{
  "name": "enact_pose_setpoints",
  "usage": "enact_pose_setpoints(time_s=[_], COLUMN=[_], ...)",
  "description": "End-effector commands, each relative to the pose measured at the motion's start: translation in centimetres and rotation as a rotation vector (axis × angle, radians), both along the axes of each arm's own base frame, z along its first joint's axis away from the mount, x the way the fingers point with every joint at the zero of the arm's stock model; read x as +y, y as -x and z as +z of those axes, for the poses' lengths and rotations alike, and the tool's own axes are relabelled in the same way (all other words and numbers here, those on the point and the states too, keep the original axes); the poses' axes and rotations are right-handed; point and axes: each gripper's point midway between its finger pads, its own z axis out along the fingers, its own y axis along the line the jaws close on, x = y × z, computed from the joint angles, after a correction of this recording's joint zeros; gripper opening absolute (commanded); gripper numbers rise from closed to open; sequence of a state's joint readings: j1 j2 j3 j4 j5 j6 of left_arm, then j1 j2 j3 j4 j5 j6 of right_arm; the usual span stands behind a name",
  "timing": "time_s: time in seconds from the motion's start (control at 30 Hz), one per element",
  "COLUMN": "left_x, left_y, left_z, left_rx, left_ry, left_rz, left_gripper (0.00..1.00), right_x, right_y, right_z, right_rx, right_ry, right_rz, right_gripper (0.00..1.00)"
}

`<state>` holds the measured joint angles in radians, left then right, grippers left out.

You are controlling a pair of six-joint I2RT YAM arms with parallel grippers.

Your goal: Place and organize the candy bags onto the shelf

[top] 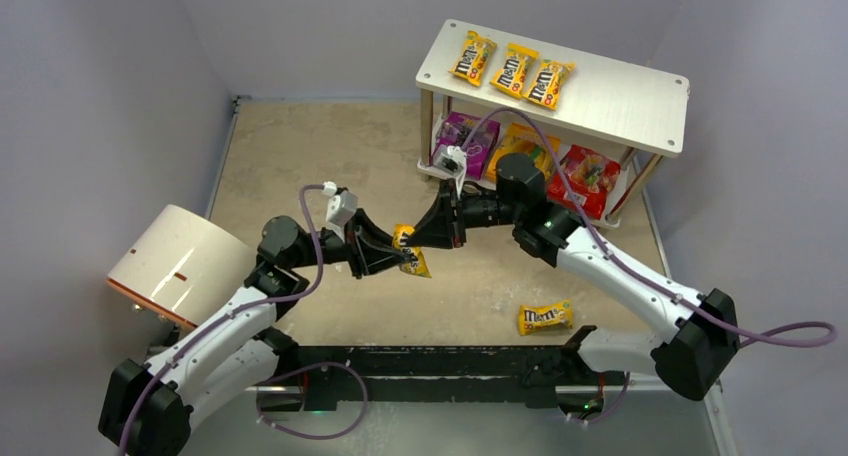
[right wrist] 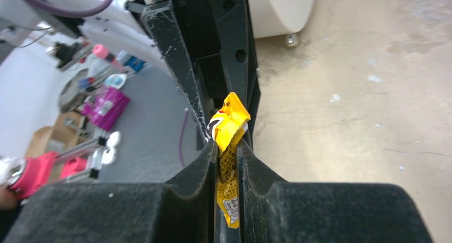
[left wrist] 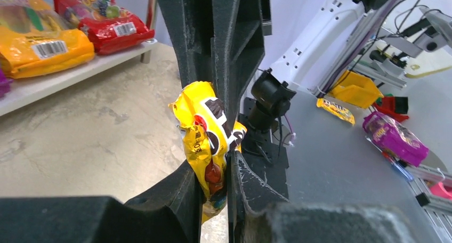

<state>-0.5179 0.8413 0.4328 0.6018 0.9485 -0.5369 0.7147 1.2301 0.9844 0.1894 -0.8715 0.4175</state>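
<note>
A yellow M&M's packet [top: 411, 252] hangs above the table [top: 300, 146], well short of the shelf [top: 610, 101]. The wrist views show the left gripper [left wrist: 216, 173] and right gripper [right wrist: 226, 158] both clamped narrow on it. The overhead view shows three packets [top: 510, 71] on the top board, the purple pouch [top: 465, 136], orange pouch [top: 520, 144] and red pouch [top: 590, 171] below, and a loose packet [top: 545, 317] on the table.

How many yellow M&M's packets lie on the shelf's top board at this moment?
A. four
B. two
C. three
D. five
C: three packets lie in a row on the top board. A fourth packet is pinched between the left end effector and the right end effector, and a fifth packet lies on the table.
</note>
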Motion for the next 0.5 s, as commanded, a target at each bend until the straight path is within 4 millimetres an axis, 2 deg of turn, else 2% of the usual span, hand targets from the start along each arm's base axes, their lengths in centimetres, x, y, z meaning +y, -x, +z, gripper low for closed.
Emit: enact_pose_setpoints(time_s=[0.0, 0.03, 0.07, 0.1, 0.13, 0.2, 0.23, 0.3, 0.37, 0.47], left_x=[-0.1, -0.2, -0.2, -0.2, -0.2, -0.3, -0.3, -0.4, -0.5, -0.6], left_y=[-0.3, -0.5, -0.7, -0.9, -1.1, -1.4, -1.5, -1.6, -1.8, -2.1], left_z=[-1.1, -1.3, -1.4, -1.7, -1.9, -2.1, -2.2, -2.3, -2.2, -2.2], left_rx=[0.040, 0.049, 0.058, 0.070, 0.080, 0.093, 0.100, 0.107, 0.112, 0.128], left_ry=[-0.070, -0.078, -0.086, -0.094, -0.101, -0.105, -0.108, -0.109, -0.107, -0.107], left_rz=[-0.002, 0.005, 0.012, 0.021, 0.030, 0.042, 0.046, 0.045, 0.046, 0.049], left_gripper=[0.00, 0.00, 0.00, 0.00, 0.00, 0.00, 0.00, 0.00, 0.00, 0.00], right_x=[-2.2, -2.9, -3.8, -4.5, -4.9, -4.8, -4.5, -4.0, -3.7, -3.3], right_y=[-4.7, -5.9, -7.0, -7.6, -7.7, -6.6, -5.6, -3.7, -3.5, -3.9], right_z=[4.7, 5.4, 5.6, 5.9, 6.1, 6.1, 6.1, 5.3, 5.0, 2.8], right_rx=[-0.218, -0.249, -0.257, -0.278, -0.307, -0.356, -0.376, -0.395, -0.386, -0.319], right_ry=[0.021, 0.030, 0.055, 0.064, 0.062, 0.027, -0.003, -0.046, -0.062, -0.007], right_rz=[-0.301, -0.386, -0.472, -0.526, -0.542, -0.488, -0.432, -0.329, -0.311, -0.307], right_gripper=[0.17, 0.19, 0.26, 0.38, 0.50, 0.80, 0.88, 0.96, 0.98, 0.99])
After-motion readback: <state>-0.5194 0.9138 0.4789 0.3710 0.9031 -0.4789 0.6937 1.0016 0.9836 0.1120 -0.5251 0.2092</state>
